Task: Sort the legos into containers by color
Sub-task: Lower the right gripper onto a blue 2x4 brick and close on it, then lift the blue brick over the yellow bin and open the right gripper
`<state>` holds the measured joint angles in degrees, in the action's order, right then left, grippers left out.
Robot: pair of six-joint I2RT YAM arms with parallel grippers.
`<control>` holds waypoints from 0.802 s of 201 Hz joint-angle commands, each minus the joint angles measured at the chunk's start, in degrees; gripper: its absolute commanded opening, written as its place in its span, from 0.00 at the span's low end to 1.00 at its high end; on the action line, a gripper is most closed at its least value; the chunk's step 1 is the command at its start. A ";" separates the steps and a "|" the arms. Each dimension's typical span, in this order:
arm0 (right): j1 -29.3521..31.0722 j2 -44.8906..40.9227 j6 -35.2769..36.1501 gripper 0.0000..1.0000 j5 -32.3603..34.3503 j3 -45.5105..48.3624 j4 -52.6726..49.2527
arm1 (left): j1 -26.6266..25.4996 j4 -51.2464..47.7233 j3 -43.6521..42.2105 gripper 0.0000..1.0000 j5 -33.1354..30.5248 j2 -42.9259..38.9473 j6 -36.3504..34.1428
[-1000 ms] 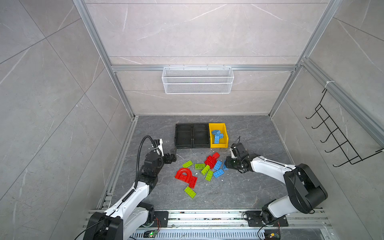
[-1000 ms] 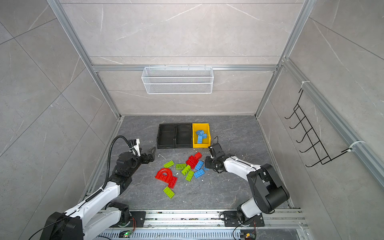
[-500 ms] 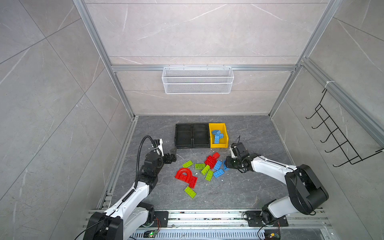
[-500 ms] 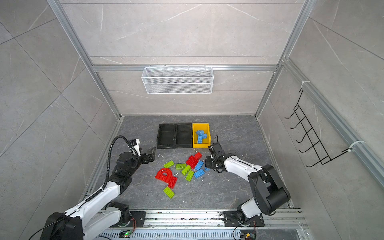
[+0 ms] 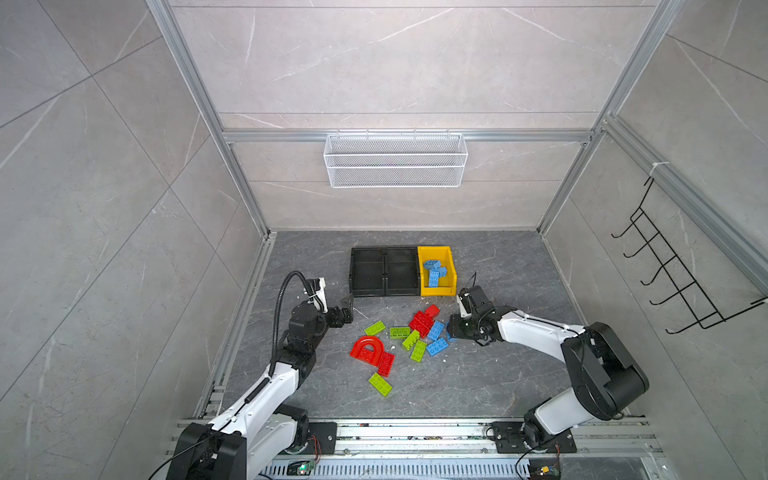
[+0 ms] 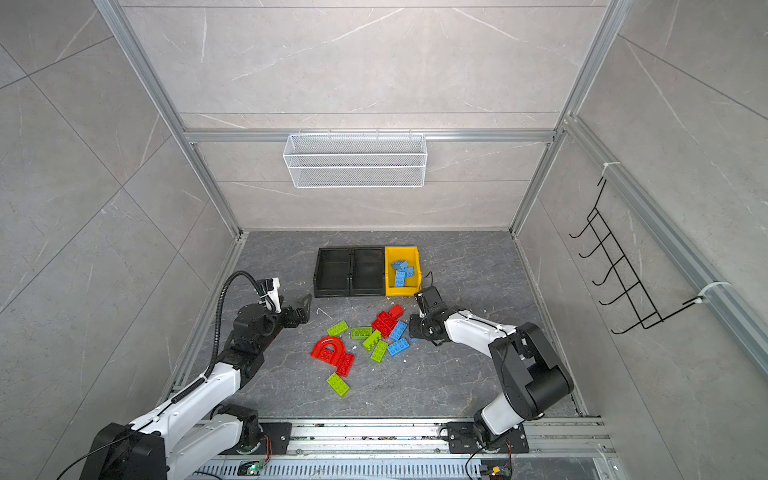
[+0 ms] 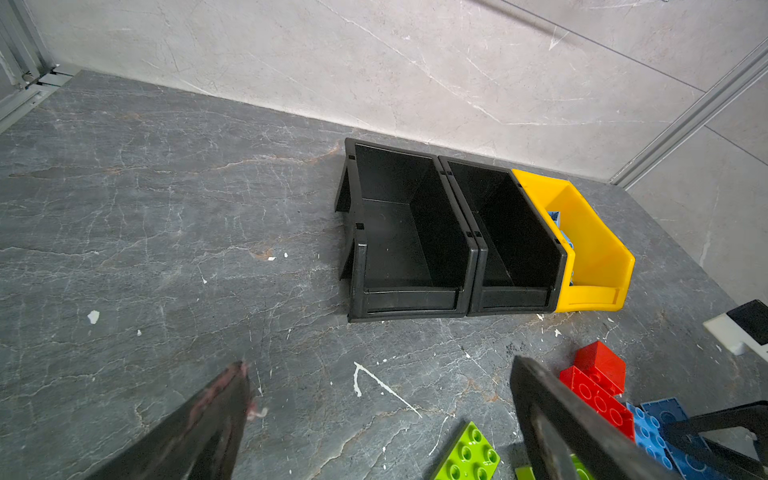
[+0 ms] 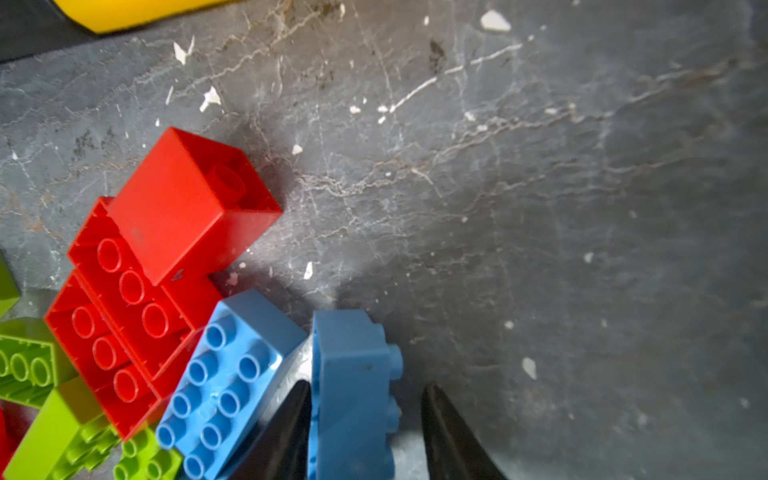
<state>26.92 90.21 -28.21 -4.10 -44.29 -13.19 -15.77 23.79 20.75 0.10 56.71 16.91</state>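
Currently the left gripper point(image 7: 378, 384) is hovering low over the bench point(image 5: 490, 374), fingers point(image 7: 216, 419) spread wide and holding nothing, just left of the loose bricks. Behind it, two black bins point(image 5: 384, 272) are sitting empty, and the yellow bin point(image 5: 451, 270) touching them is holding a few blue bricks point(image 5: 433, 272). In front, red point(image 5: 422, 322), lime green point(image 5: 375, 328) and blue pieces are lying in a heap beside a red arch point(image 5: 368, 348).

At the heap's right edge, the right gripper point(image 8: 368, 386) is straddling a blue brick point(image 8: 349, 345) that is standing on its side. One finger is touching its smooth face and the opposite one is standing just clear of the studs, so nothing is being clamped yet.

The risk is probably in the squeeze. The studded side is offering an uneven hold, so the brick could twist or slip free. A neighbouring blue brick point(image 8: 232, 374) is also crowding the inner finger and could get dragged along.
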 commanded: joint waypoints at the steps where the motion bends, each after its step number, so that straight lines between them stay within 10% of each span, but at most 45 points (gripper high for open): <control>1: 0.68 1.40 1.49 0.43 -0.21 -1.93 0.48 | -0.14 2.22 0.78 1.00 -0.09 0.06 -1.07; 161: -0.79 -1.16 10.72 0.29 8.60 -19.38 -11.24 | -0.17 1.52 0.76 1.00 -0.04 -1.50 -0.98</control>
<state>27.18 88.75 -22.44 0.97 -57.25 -21.17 -15.77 23.73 20.75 0.10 56.49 16.91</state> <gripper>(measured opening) 0.291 0.996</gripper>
